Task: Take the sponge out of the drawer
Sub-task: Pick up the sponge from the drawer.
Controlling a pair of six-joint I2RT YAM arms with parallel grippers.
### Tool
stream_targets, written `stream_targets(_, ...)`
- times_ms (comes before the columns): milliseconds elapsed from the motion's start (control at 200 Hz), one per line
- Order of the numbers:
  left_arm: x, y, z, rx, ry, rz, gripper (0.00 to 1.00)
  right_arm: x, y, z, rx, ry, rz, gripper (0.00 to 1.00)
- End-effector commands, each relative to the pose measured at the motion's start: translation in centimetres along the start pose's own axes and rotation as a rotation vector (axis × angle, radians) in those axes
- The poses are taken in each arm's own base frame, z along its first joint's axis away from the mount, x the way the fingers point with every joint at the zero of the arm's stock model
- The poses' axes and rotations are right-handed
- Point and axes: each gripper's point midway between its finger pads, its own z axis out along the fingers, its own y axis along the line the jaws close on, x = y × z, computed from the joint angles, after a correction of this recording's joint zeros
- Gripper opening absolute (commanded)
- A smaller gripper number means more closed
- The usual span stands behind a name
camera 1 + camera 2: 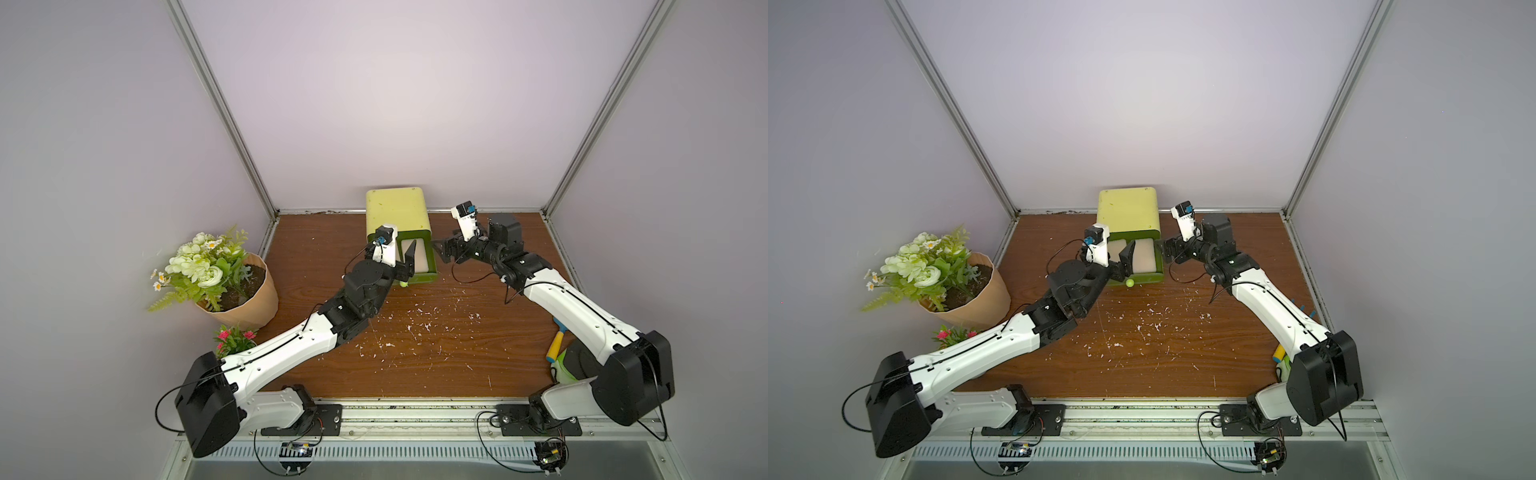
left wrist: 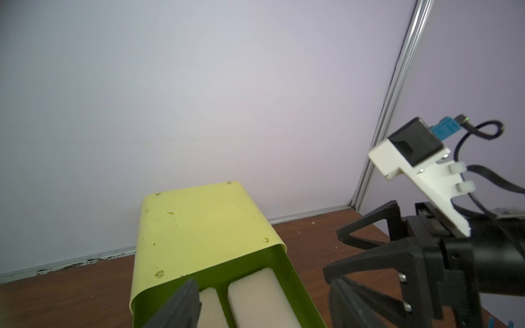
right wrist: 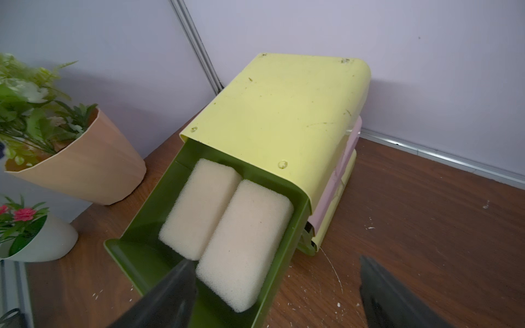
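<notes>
The left gripper [image 2: 265, 284] hangs open above the drawer [image 3: 159, 198], with two sponges [image 3: 247, 241] below its fingers. The right gripper [image 3: 275, 259], also open, hovers at the drawer's side.

Drawer [image 3: 147, 215]: dark green plastic; top tier of a pale yellow-green cabinet [image 3: 284, 113]; pulled open; holds two cream foam blocks, rectangular, round-cornered, lying flat, side by side with a narrow gap between them: one sponge [image 3: 199, 210]; second sponge [image 3: 247, 244].

Soft, diffuse light is brightening the back wall [image 1: 395, 104], casting only faint shadows. Close claw fingers [image 3: 170, 298] are showing blurred in both wrist views; corners are dimming slightly.
</notes>
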Motion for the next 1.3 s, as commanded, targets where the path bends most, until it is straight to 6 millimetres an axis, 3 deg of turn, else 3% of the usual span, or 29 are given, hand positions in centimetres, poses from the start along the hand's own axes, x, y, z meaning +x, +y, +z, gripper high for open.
stream_targets(0, 2.8, -0.2, 1.4, 0.01, 0.13, 0.008, 0.73, -2.9, -0.7, -2.0, 0.077, -0.072, -0.032, 0.94)
stream_targets(205, 5.4, -1.3, 4.6, 0.008, 0.263, 0.013, 0.75, -2.4, -3.1, -2.8, 0.173, -0.048, -0.031, 0.98)
stream_targets(530, 7.3, -2.6, 7.8, -0.018, 0.406, -0.033, 0.74, -2.2, -6.2, -5.9, 0.256, -0.075, -0.03, 0.99)
stream_targets(801, 10.2, -1.7, 8.6, -0.112, 0.511, -0.059, 0.73, -2.0, -7.8, -8.0, 0.291, -0.1, -0.015, 0.99)
stream_targets(1106, 10.1, -0.3, 8.6, -0.179, 0.483, -0.1, 0.69, -1.8, -8.3, -8.6, 0.295, -0.11, -0.011, 0.99)
stream_targets(1296, 11.0, 0.7, 8.8, -0.194, 0.504, -0.112, 0.66, -1.8, -8.2, -8.7, 0.293, -0.114, -0.014, 0.99)
